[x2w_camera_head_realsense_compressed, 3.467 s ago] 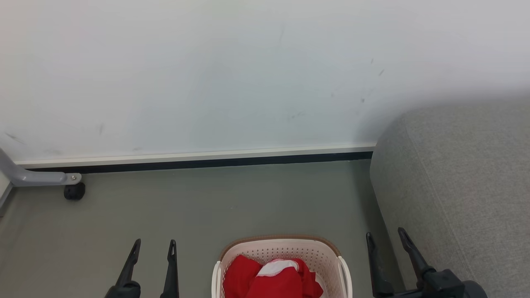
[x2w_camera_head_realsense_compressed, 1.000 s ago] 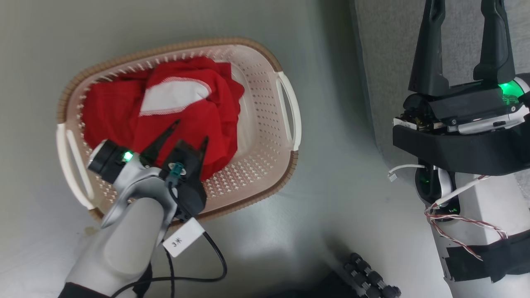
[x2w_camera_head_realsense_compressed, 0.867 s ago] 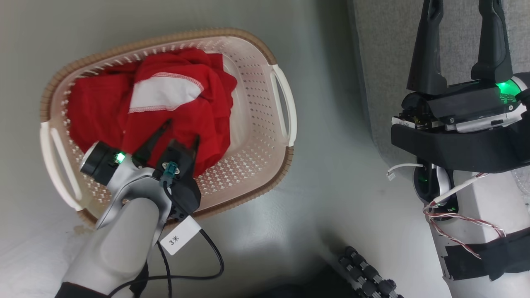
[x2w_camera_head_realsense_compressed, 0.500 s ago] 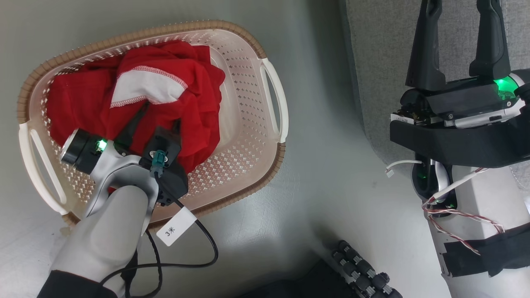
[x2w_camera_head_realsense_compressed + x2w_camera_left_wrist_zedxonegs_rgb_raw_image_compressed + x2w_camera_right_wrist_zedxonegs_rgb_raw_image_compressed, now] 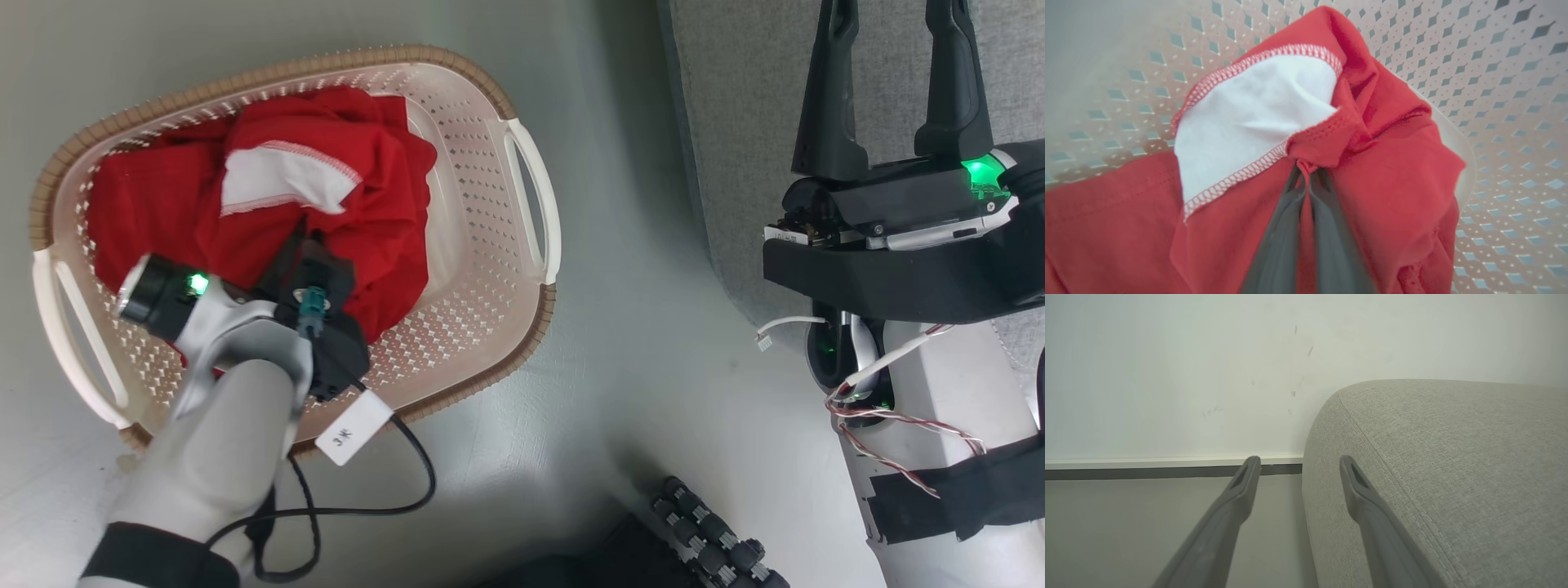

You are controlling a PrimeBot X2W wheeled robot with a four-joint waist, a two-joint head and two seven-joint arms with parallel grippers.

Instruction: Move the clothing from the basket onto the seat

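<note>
Red clothing (image 5: 269,204) heaped in basket (image 5: 490,269), left half of head view. Left gripper (image 5: 1306,175) pinched shut on red fold, just under white panel (image 5: 1249,110). Seat (image 5: 735,98) lies upper right, beside right gripper (image 5: 1299,463), jaws wide, empty. Lift, then carry rightward.

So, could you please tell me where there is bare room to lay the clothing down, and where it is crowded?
The seat top beside the open right pincer is bare fabric. The floor strip between basket and seat is free too. Crowded: the basket's left and middle, heaped with clothing, where the left pincer is shut on a fold.
</note>
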